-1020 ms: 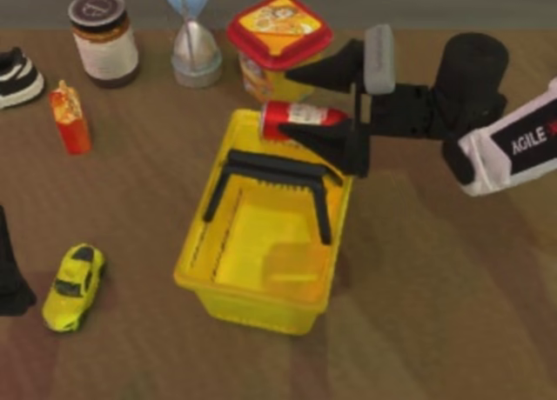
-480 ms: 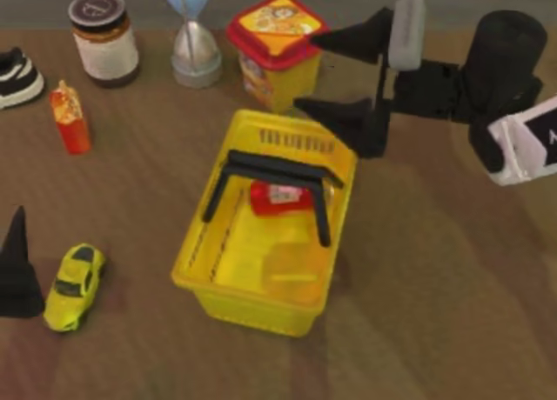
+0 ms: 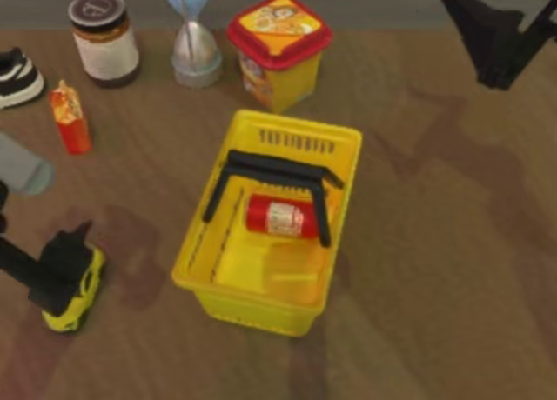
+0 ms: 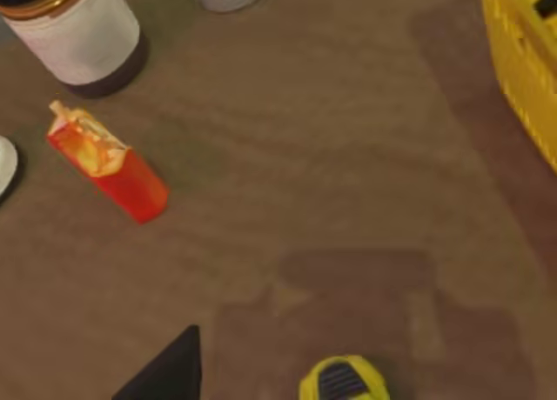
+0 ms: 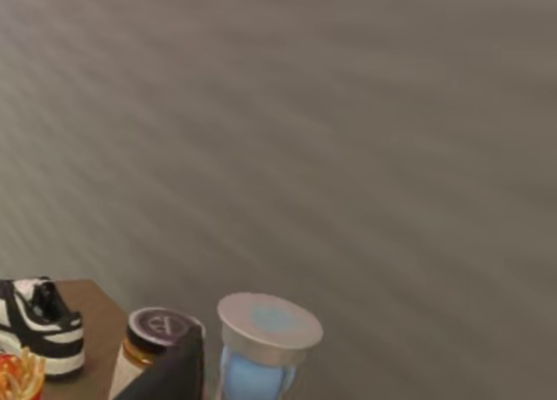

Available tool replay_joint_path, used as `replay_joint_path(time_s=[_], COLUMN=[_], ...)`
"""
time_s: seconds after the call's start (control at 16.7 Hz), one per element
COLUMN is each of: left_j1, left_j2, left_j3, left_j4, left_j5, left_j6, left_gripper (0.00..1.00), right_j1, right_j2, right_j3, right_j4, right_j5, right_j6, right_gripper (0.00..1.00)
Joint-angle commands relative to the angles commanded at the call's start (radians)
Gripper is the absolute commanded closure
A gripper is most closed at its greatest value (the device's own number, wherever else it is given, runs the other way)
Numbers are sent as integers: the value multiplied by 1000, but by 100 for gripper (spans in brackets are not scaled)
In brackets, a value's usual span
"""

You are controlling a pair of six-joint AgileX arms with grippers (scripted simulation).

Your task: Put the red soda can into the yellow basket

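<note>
The red soda can [image 3: 277, 217] lies on its side inside the yellow basket [image 3: 300, 127], under the black folding handle [image 3: 274, 170], white label up. No gripper touches it. My right gripper [image 3: 498, 45] is open and empty, high at the table's back right corner, well away from the basket. Its wrist view shows one black finger [image 5: 174, 374] against the grey background. My left gripper [image 3: 52, 265] hangs open over the yellow toy car [image 3: 77, 294] at the front left. One of its fingers [image 4: 165, 374] and the car's roof [image 4: 346, 384] show in the left wrist view.
Along the back stand a jar [image 3: 104, 36], a blue hourglass [image 3: 193, 43] and a red-lidded yellow tub [image 3: 280, 43]. A sneaker [image 3: 17, 76] and a red-orange carton [image 3: 70, 117] are at the left. The basket's corner [image 4: 522, 61] edges the left wrist view.
The right gripper let go of the can, which fell into the basket and settled under the handle. The right arm pulled back up to the right. The left arm moved in over the toy car.
</note>
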Motion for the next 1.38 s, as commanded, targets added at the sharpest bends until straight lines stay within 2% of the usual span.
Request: replay_joint_path(time_s=[0.24,0.42,0.6,0.72,0.84,1.02,1.2,1.38], left_j1=[-110,-191,-264,-308,-345,-387,-411,-415], left_j2=[375,661,931,1094,1232,1394,1487,1502], left_j3=[331,593,849,1010,1151,1320,1417,1432], left_j4=[-258,-443,-605,-695,-766,-841,-878,-883], left_j5=[9,6,-5,-18,-32,-54,-70,-73], left_j6=[196,341,475,554,621,698,742,749], left_gripper=[0,0,0,0,0,0,0,0], right_j1=[-66,-100,-121,-129,-133,-132,-128,-127], right_j2=[-462,-772,-1043,-1195,-1318,-1443,-1508,-1517], right_j3=[-234,-397,-544,-627,-697,-773,-814,-820], right_j4=[-167,-319,-485,-594,-697,-823,-900,-912], right_j5=[206,348,473,542,599,659,690,694], right_j6=[-25,-20,3,26,50,84,107,111], right_gripper=[0,0,0,0,0,0,0,0])
